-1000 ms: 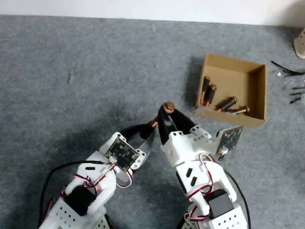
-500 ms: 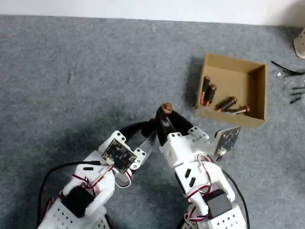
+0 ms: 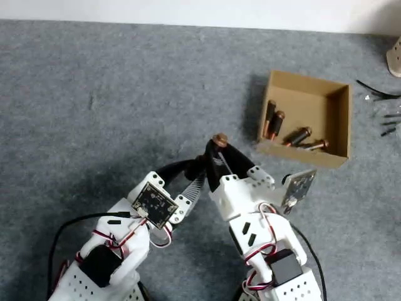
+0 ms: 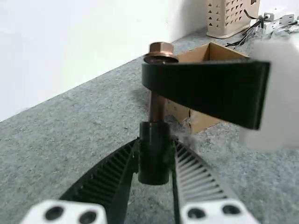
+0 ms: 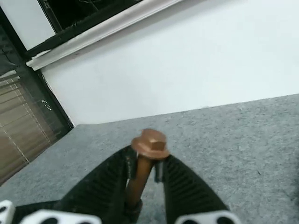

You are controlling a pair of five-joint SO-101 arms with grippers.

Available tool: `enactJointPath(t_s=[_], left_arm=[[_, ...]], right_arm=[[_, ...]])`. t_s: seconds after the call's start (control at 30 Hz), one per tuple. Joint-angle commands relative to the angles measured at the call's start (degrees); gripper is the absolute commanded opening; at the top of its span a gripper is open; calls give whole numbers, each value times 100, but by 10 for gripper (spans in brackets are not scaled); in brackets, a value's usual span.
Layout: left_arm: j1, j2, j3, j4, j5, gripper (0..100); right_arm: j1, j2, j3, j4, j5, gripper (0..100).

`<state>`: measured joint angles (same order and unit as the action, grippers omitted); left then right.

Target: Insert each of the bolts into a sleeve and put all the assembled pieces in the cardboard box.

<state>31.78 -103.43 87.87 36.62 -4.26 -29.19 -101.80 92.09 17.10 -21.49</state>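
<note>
One copper hex bolt (image 4: 159,49), cylindrical sleeve (image 4: 153,151)

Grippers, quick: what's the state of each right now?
Left gripper: shut on the black sleeve, held upright.
Right gripper: opening around the copper bolt, shank down at the sleeve's top.

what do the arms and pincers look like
Both are white plastic with black servo blocks and looped red, white and black wires; a black cable runs from the left arm. Each wrist carries a small camera board. The left pincer has black ribbed fingers, the right pincer smooth black ones.
</note>
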Motion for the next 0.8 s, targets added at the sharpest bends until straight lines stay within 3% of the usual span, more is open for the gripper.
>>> enactJointPath(t_s=[0.0,0.77], left_arm=[[-233,-136,-295,-53,18,7],[-488,-136,-189,-44,18,7]], right_arm=[[40,-22,-31,-92,9,125],[75,-48,-13,-92,9,127]])
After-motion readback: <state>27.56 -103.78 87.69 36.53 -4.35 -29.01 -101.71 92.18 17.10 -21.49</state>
